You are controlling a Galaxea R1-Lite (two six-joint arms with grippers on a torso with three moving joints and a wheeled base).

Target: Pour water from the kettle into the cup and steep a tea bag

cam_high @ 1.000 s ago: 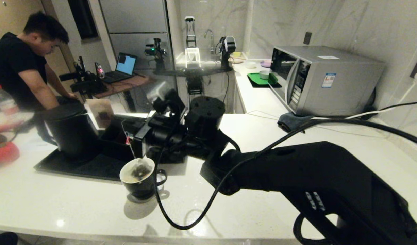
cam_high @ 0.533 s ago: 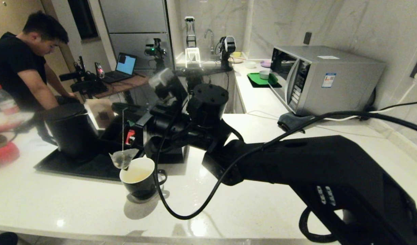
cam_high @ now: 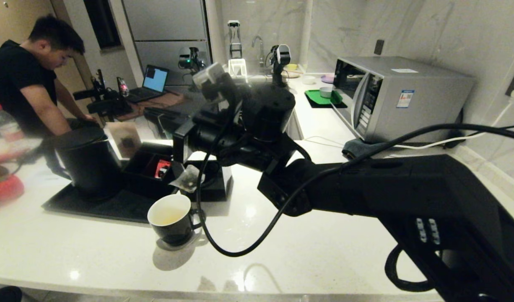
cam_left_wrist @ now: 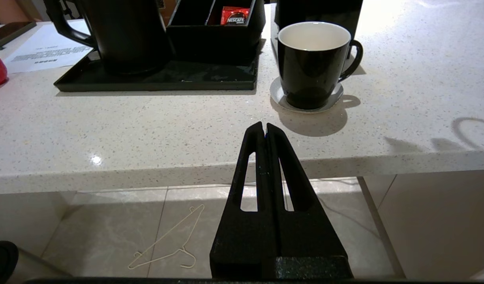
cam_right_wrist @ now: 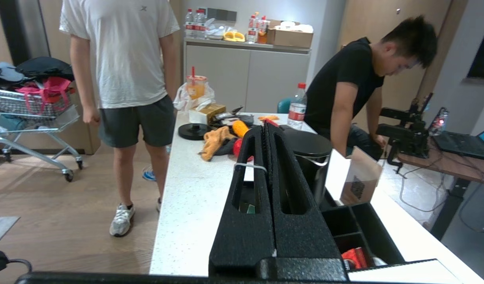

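Matte black right arm, looped black cable, slotted black pincer.

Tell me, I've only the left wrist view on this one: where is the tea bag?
Observer: The tea bag hangs in the air above and behind the cup, not in it.
Operator: What holds it?
Observer: The right gripper, shut, with the string looped over it.
Operator: Anything in the cup?
Observer: Pale yellowish water.
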